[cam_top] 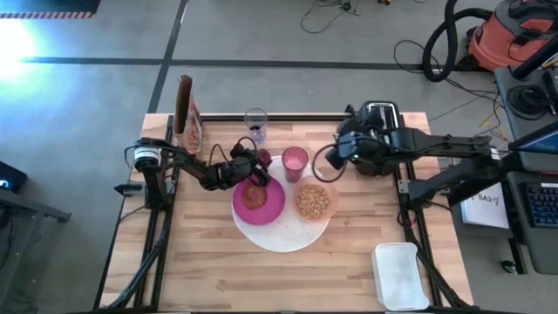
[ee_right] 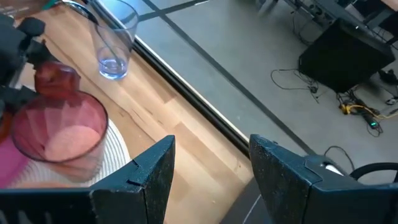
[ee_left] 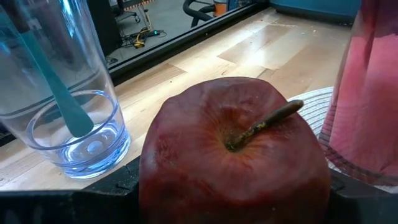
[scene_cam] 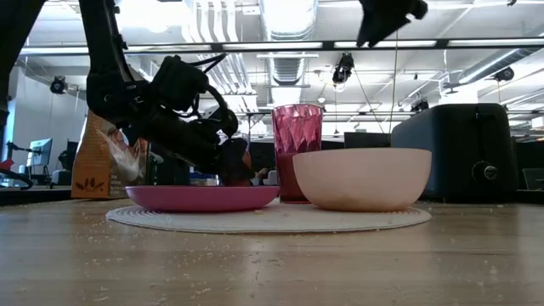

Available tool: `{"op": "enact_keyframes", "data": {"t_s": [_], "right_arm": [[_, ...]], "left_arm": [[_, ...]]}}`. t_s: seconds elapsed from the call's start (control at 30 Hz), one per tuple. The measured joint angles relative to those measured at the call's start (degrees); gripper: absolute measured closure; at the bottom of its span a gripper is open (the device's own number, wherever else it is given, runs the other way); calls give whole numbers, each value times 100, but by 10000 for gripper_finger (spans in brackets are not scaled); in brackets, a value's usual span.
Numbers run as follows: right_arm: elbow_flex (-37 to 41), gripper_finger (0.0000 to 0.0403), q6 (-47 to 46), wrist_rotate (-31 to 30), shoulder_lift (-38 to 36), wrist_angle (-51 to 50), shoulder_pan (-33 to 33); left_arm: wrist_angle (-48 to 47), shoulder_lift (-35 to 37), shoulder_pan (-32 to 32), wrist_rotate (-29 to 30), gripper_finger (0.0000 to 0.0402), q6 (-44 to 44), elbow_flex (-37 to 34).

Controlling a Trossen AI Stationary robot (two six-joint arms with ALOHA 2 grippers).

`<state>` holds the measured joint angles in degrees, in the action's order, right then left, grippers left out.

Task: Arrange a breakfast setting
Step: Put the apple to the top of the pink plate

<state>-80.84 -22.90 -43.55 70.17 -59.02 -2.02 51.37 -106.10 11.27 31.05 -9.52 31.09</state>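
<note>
My left gripper [cam_top: 255, 166] is shut on a small dark-red fruit [ee_left: 233, 162], stem up, at the far edge of the magenta plate [cam_top: 270, 209]. The plate holds round toasted bread [cam_top: 255, 195] and lies on the big white disc [cam_top: 288, 237]. A pink tumbler [cam_top: 295, 162] and a pink bowl [cam_top: 313, 201] of cereal also stand on the disc. A blue-handled spoon [ee_left: 59, 87] stands in a clear glass [cam_top: 255, 125]. My right gripper [ee_right: 211, 168] is open and empty, raised near the tumbler's right. My left gripper pinches the fruit between its two fingers [ee_left: 118, 180], one on each of its two opposite sides [ee_left: 155, 174]. The fingers come roughly level from the table's left. The fruit sits upright, its stem [ee_left: 264, 123] up, close over the plate's far edge [scene_cam: 246, 189]. Whether it rests there, I cannot tell.
A cereal box [cam_top: 186, 113] stands at the far left of the table. A black appliance [cam_top: 377, 118] stands at the far right. A white container [cam_top: 401, 275] lies at the near right. Bare wood runs along the near edge [cam_top: 218, 279].
</note>
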Motion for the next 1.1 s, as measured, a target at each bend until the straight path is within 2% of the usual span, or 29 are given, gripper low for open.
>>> {"op": "enact_keyframes", "data": {"t_s": [0.37,0.63,0.8,0.97,1.1], "right_arm": [[2535,206,-7,65,-1950,1564,0],[4099,206,111,531,-3348,2814,0],[4820,206,551,651,-3860,3150,0],[5462,206,277,654,-4215,3147,0],[5906,206,240,626,-4487,3542,11]], "left_arm": [[2,2,0,358,170,0,-2],[2,2,0,361,170,0,-2],[2,2,0,437,170,0,-2],[2,2,0,446,170,0,-2],[2,2,0,446,170,93,-4]]}}
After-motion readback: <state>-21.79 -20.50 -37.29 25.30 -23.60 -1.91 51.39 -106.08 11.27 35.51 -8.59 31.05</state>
